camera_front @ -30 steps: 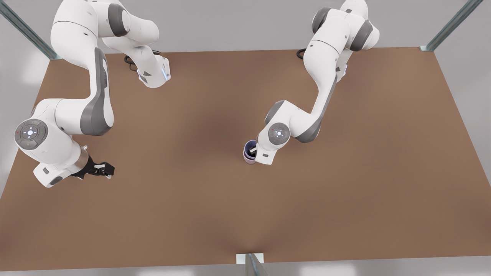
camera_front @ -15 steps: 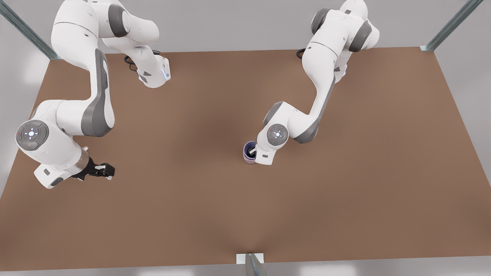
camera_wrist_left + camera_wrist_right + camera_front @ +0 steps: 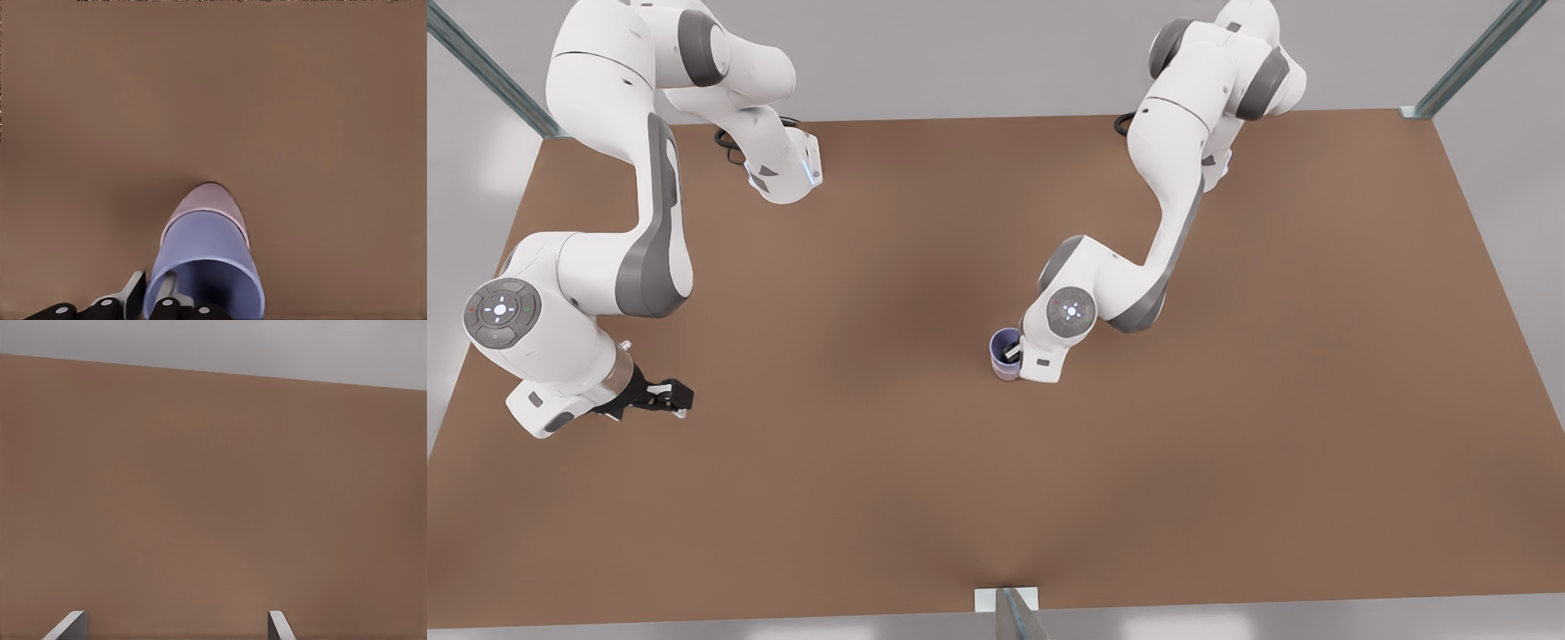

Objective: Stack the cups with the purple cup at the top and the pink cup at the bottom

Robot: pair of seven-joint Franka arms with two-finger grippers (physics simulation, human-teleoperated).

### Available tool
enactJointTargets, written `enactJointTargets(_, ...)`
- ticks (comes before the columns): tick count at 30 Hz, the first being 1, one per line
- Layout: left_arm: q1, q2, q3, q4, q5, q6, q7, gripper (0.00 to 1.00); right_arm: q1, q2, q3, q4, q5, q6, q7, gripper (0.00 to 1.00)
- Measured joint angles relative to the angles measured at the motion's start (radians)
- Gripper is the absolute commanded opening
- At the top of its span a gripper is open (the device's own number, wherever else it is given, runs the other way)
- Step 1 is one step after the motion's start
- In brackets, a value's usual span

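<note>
The purple cup (image 3: 1003, 341) sits nested in the pink cup (image 3: 1008, 374) on the brown table (image 3: 1227, 444), just right of centre in the front view. In the left wrist view the purple cup (image 3: 207, 243) covers most of the pink cup (image 3: 207, 199), whose lower part shows beneath it. My left gripper (image 3: 1012, 353) is shut on the purple cup's rim, one finger (image 3: 168, 285) inside the wall and the other outside. My right gripper (image 3: 679, 397) waits open over bare table at the front view's left, its fingertips (image 3: 72, 623) wide apart.
Both arm bases stand at the table's far edge. Metal frame posts (image 3: 1467, 62) rise at the far corners, and a bracket (image 3: 1007, 603) sits at the middle of the near edge. Bare brown tabletop (image 3: 213, 507) lies ahead of the right gripper.
The left gripper has sunk slightly with the purple cup, which now sits deeper in the pink cup. The right arm has barely moved.
</note>
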Motion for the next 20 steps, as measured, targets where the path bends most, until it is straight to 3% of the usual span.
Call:
enactJointTargets(1,0.004,-0.007,0.000,0.000,0.000,-0.002,-0.001,1.00,0.000,0.000,0.000,0.000,0.000,0.000,0.000,1.00)
enactJointTargets(6,0.019,-0.073,0.017,0.030,-0.003,-0.059,-0.002,1.00,0.000,0.000,0.000,0.000,0.000,0.001,0.000,1.00)
enactJointTargets(10,0.221,-0.246,0.045,0.083,0.070,-0.205,0.057,1.00,0.000,0.000,0.001,0.000,0.000,0.002,-0.001,1.00)
enactJointTargets(12,0.301,-0.293,0.124,0.084,0.112,-0.274,0.141,1.00,0.000,0.000,0.000,0.000,0.001,0.002,-0.001,1.00)
enactJointTargets(15,0.444,-0.398,0.112,-0.012,0.167,-0.331,0.302,1.00,0.000,0.000,0.001,0.000,0.001,0.002,-0.001,1.00)
enactJointTargets(17,0.466,-0.472,0.105,-0.122,0.210,-0.323,0.410,1.00,0.000,0.000,0.001,0.000,0.001,0.002,-0.001,1.00)
enactJointTargets(20,0.467,-0.481,0.108,-0.158,0.249,-0.309,0.551,1.00,0.000,0.000,0.001,0.001,0.001,0.002,-0.001,1.00)
